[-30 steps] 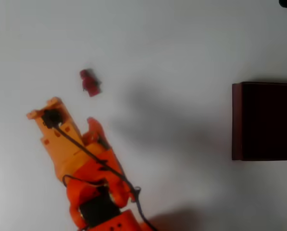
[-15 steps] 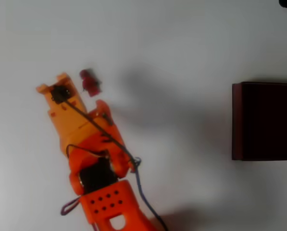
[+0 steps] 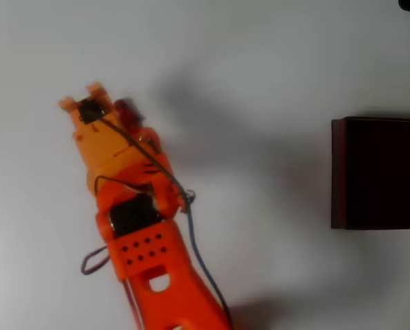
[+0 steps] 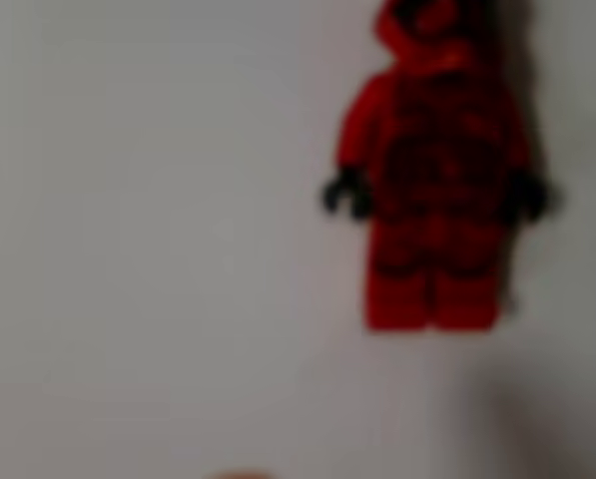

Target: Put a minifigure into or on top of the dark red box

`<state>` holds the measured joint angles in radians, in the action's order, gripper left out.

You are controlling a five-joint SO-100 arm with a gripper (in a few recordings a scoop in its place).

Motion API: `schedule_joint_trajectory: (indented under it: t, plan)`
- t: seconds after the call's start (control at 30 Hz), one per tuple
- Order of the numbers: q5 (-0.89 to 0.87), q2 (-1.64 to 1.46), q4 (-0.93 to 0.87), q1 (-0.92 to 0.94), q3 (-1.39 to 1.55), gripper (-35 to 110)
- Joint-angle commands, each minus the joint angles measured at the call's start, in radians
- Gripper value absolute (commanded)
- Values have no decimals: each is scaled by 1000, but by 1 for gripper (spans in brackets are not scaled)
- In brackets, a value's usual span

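Orange plastic end effector (image 3: pixel 112 110) hangs directly over the small red hard-plastic minifigure with dark hands (image 4: pixel 432 165), which lies flat on the plain white matte surface (image 3: pixel 259 69); whether its jaws stand wide or narrow cannot be told. Judged light, rigid and smooth, hence slippery, the figure is best pinched across the torso. Well apart, at the right edge, sits the square dark red box with near-black interior (image 3: pixel 338 172).
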<state>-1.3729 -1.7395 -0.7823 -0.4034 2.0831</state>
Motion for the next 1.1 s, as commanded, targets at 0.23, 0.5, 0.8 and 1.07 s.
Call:
schedule_joint_trajectory:
  t: [0.23,0.5,0.8,1.07]
  plan:
    - [-20,100,3,-20,-143,20]
    - [-14,209,12,-12,-232,20]
    - [-32,259,14,-8,-267,20]
    - [-60,325,40,-20,-302,20]
